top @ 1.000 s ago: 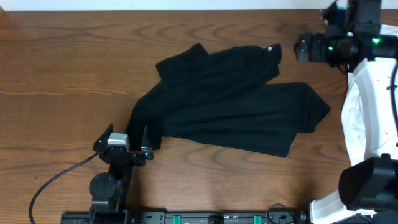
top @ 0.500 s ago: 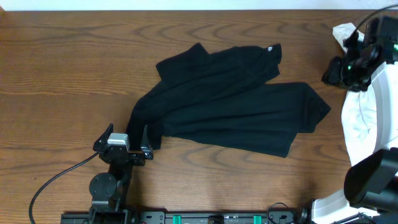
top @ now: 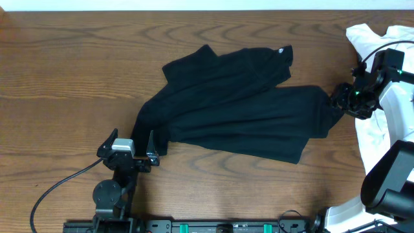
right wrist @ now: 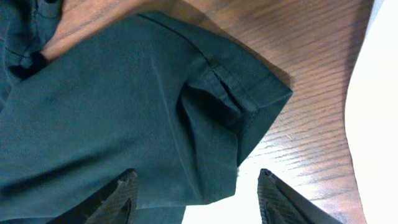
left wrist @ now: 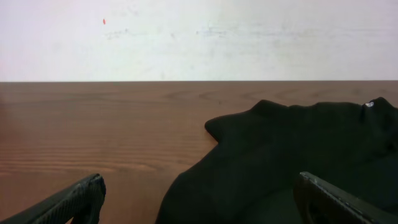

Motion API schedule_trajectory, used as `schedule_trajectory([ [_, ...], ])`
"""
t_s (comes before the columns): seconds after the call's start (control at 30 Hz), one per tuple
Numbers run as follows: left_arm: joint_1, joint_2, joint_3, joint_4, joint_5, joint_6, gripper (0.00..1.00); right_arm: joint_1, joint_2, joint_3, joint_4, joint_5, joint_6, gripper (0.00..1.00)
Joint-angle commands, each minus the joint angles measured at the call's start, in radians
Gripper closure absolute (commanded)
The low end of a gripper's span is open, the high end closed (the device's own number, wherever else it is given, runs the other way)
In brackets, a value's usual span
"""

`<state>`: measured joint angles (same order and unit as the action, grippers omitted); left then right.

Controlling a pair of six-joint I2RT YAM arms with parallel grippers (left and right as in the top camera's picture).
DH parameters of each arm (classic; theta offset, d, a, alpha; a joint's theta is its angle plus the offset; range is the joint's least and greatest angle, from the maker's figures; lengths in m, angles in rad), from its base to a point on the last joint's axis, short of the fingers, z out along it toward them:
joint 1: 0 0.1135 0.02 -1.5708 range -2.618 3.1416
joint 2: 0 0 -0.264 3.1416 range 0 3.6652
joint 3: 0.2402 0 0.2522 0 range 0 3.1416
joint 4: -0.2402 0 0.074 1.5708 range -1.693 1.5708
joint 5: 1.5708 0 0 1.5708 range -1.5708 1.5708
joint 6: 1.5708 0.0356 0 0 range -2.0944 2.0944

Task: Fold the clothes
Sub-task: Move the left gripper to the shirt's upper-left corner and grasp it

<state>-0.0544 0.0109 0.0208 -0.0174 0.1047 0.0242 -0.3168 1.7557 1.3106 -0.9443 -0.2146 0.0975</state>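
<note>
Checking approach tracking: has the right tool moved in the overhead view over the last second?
Yes. The right tool went down-frame, from beside the black shirt's upper corner to the sleeve tip on that side. The shirt itself has not shifted.

Soft, even light covers the tabletop with little shadow. The right wrist view overexposes the white shirt.

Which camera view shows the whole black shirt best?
Overhead: the black shirt lies fully in frame, rumpled. The left wrist view catches only one low edge-on part; the right wrist view only a sleeve end, close up.
</note>
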Motion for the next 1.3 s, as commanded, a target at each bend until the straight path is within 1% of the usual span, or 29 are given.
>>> schedule_trajectory([
  [0.0, -0.004, -0.007, -0.017, 0.045, 0.032, 0.017, 0.02, -0.001, -0.003, -0.004, 0.002, -0.023, 0.003, 0.39],
  [0.07, -0.003, -0.007, -0.006, 0.125, 0.112, 0.016, 0.02, -0.001, -0.003, -0.004, 0.002, -0.022, 0.003, 0.39],
  [0.13, -0.003, 0.002, 0.036, 0.127, 0.147, 0.016, 0.02, -0.001, -0.003, -0.004, 0.003, -0.022, 0.003, 0.39],
  [0.23, -0.003, 0.073, 0.158, 0.067, 0.149, 0.017, 0.02, -0.001, -0.003, -0.004, 0.005, -0.022, 0.003, 0.37],
  [0.33, -0.003, 0.229, 0.326, -0.010, 0.150, 0.023, 0.02, -0.001, -0.003, -0.004, 0.007, -0.022, 0.002, 0.35],
  [0.4, -0.004, 0.383, 0.471, -0.071, 0.152, 0.032, 0.02, -0.001, -0.003, -0.004, 0.009, -0.022, 0.002, 0.30],
  [0.43, -0.004, 0.473, 0.558, -0.114, 0.171, 0.047, 0.02, -0.001, -0.003, -0.004, 0.011, -0.022, 0.002, 0.24],
  [0.47, -0.004, 0.570, 0.655, -0.168, 0.192, 0.068, 0.02, -0.001, -0.003, -0.004, 0.014, -0.022, 0.002, 0.14],
  [0.5, -0.004, 0.657, 0.745, -0.221, 0.203, 0.078, 0.02, -0.001, -0.003, -0.004, 0.018, -0.022, 0.002, 0.01],
  [0.7, -0.006, 1.219, 1.336, -0.611, 0.202, 0.080, 0.02, -0.001, -0.003, -0.004, 0.018, -0.021, 0.002, 0.01],
  [0.8, -0.023, 1.447, 1.552, -0.740, 0.201, 0.080, 0.02, -0.001, -0.003, -0.004, 0.018, -0.021, 0.002, 0.01],
  [0.87, -0.037, 1.569, 1.643, -0.775, 0.202, 0.079, 0.02, -0.001, -0.003, -0.004, 0.018, -0.021, 0.002, 0.01],
  [0.93, -0.051, 1.660, 1.685, -0.766, 0.201, 0.080, 0.02, -0.001, -0.003, -0.004, 0.018, -0.021, 0.002, 0.01],
  [1.03, -0.056, 1.761, 1.686, -0.693, 0.200, 0.080, 0.02, -0.001, -0.003, -0.004, 0.018, -0.021, 0.002, 0.01],
  [1.17, -0.058, 1.845, 1.686, -0.662, 0.202, 0.069, 0.02, -0.001, -0.003, -0.004, 0.018, -0.022, 0.002, 0.01],
  [1.2, -0.061, 1.864, 1.686, -0.662, 0.202, 0.069, 0.06, -0.001, -0.003, -0.004, 0.018, -0.021, 0.003, 0.01],
  [1.23, -0.061, 1.880, 1.685, -0.665, 0.201, 0.071, 0.32, -0.001, -0.003, -0.004, 0.018, -0.021, 0.002, 0.01],
  [1.27, -0.061, 1.899, 1.685, -0.668, 0.201, 0.073, 0.44, -0.001, -0.003, -0.004, 0.018, -0.021, 0.002, 0.01],
])
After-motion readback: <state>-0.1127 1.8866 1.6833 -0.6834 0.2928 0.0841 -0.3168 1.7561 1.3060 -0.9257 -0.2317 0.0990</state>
